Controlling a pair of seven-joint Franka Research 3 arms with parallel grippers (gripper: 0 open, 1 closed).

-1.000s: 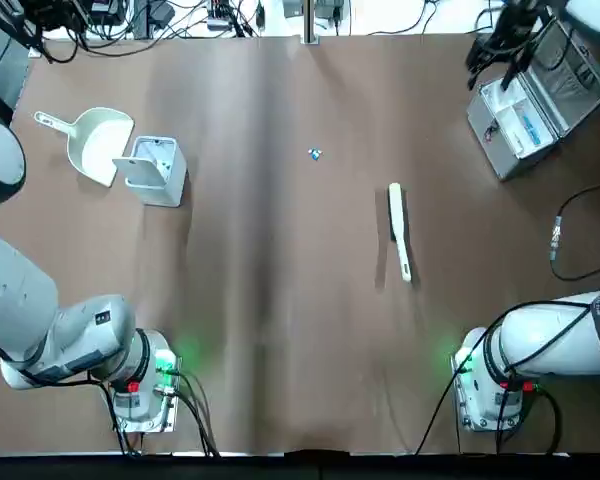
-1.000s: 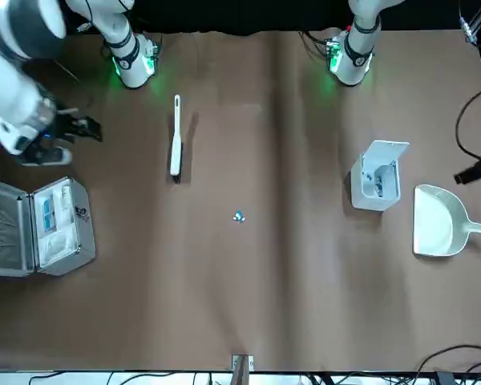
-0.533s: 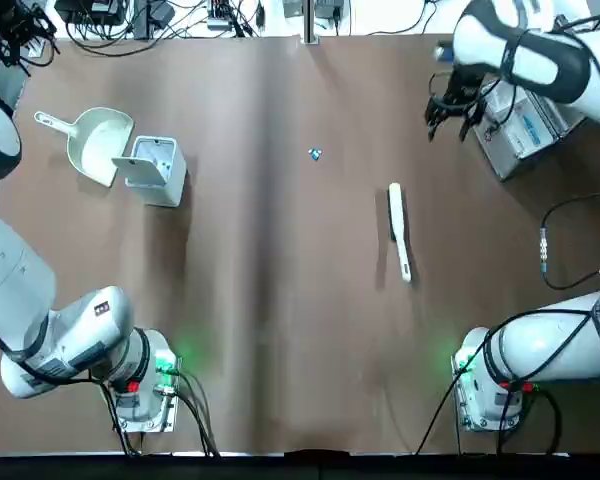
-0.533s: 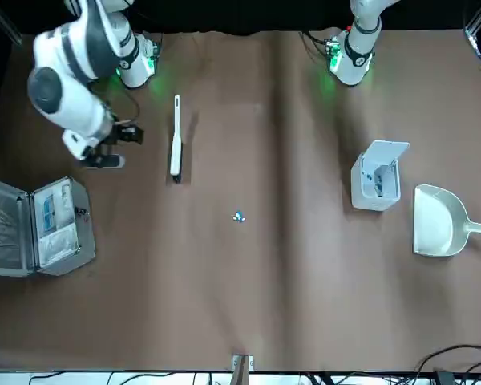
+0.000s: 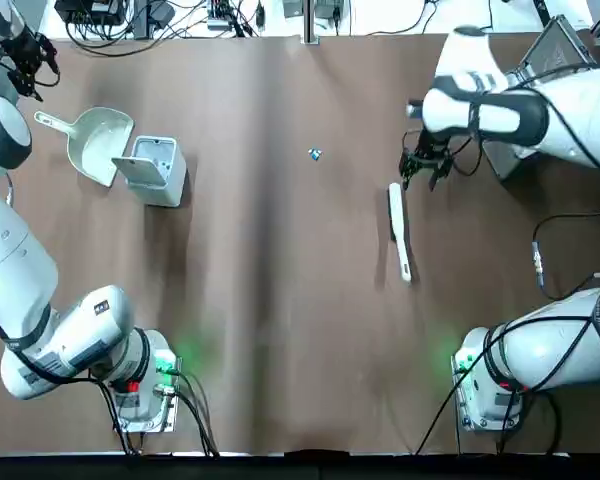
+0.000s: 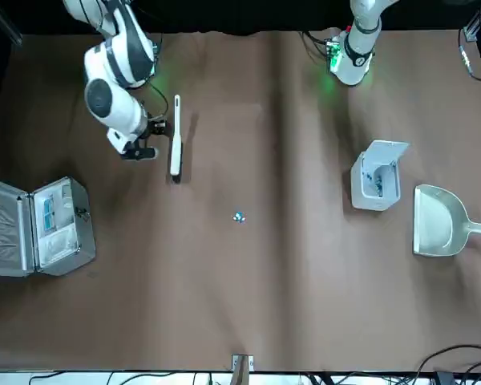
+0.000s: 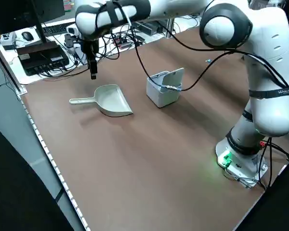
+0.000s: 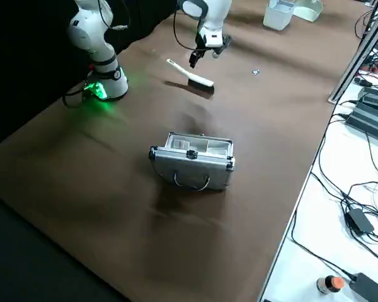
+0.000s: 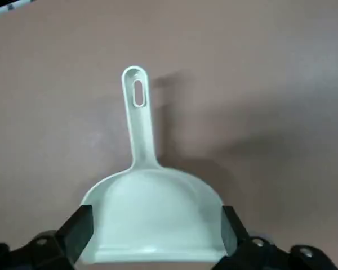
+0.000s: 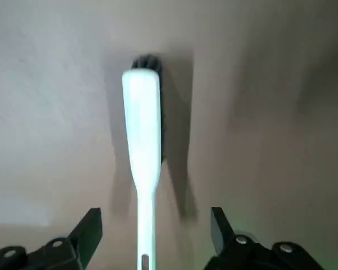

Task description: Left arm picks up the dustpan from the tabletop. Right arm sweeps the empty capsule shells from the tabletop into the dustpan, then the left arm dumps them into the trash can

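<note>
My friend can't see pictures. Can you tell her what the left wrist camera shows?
A pale cream dustpan lies flat on the brown tabletop, its thin handle pointing away from the camera. The left gripper hangs open above its scoop, not touching it.

The pale cream dustpan (image 5: 98, 145) lies flat on the brown tabletop (image 5: 280, 300), its thin handle pointing away from the light grey trash can (image 5: 152, 170), which stands upright just beside its scoop with the flip lid raised. The tiny blue-and-white empty capsule shells (image 5: 315, 154) rest well apart from the trash can, out toward the table's middle.
</note>
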